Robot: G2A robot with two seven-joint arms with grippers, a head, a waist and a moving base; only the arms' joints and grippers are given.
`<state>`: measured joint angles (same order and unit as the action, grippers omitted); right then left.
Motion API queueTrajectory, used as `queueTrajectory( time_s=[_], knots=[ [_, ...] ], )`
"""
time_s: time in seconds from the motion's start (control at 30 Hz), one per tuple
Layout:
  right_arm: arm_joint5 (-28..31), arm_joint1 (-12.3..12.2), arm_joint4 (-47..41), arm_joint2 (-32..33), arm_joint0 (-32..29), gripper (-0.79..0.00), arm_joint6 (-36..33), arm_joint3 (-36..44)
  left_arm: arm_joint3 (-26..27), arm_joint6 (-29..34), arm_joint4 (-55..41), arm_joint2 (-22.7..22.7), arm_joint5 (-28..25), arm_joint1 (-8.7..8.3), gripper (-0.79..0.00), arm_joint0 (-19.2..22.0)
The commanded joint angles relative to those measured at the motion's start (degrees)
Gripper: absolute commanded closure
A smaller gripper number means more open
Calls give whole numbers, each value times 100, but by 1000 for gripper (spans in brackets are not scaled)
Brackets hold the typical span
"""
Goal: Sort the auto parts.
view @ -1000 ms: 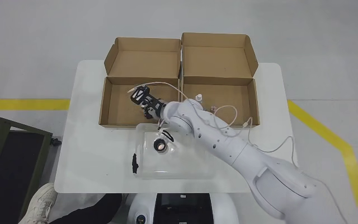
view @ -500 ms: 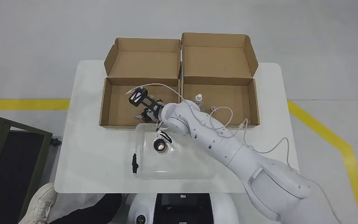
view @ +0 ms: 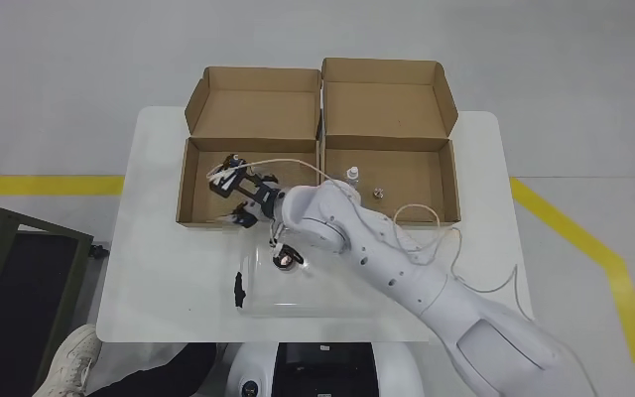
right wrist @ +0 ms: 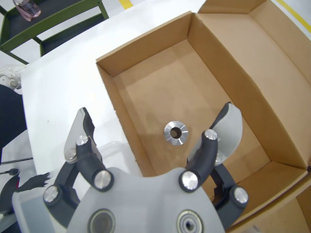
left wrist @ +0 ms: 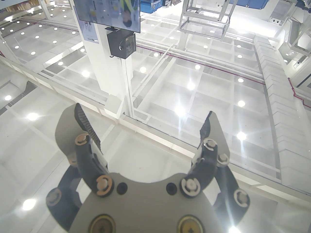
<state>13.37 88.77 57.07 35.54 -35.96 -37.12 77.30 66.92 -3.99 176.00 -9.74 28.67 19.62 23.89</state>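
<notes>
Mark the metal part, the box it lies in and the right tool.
metal part (right wrist: pixel 182 134): right wrist view, silver face beside its hole.
cardboard box (right wrist: pixel 155 83): right wrist view, bare floor.
right tool (right wrist: pixel 156 111): right wrist view, midway between its fingertips.

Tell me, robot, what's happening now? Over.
Right gripper open above brown cardboard box. Round silver metal part with centre hole on box floor, ungripped. Left gripper open, empty. Nothing blocking.

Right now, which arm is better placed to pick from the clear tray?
Right. The right gripper hangs open over the left box beside the clear tray; the left gripper points at the ceiling.
</notes>
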Motion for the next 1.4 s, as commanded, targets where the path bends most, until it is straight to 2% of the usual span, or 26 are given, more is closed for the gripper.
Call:
queueTrajectory(
  time_s=[0.0,0.27,0.53,1.0,1.37],
  knots=[
    [68,-95,124,131,-256,-785,-224,499,0,0,0,0,0,0,-785,0],
    [495,-376,556,534,-1080,-785,-687,1669,0,0,0,0,0,0,-785,0],
    [1226,-577,912,792,-1595,-785,-801,2174,0,0,0,0,0,0,-785,0],
    [2178,-839,1701,966,-2250,-785,-671,2470,0,0,0,0,0,0,-785,0],
    [2145,-878,1780,920,-2333,-785,-761,2124,0,0,0,0,0,0,-785,0]
  ],
)
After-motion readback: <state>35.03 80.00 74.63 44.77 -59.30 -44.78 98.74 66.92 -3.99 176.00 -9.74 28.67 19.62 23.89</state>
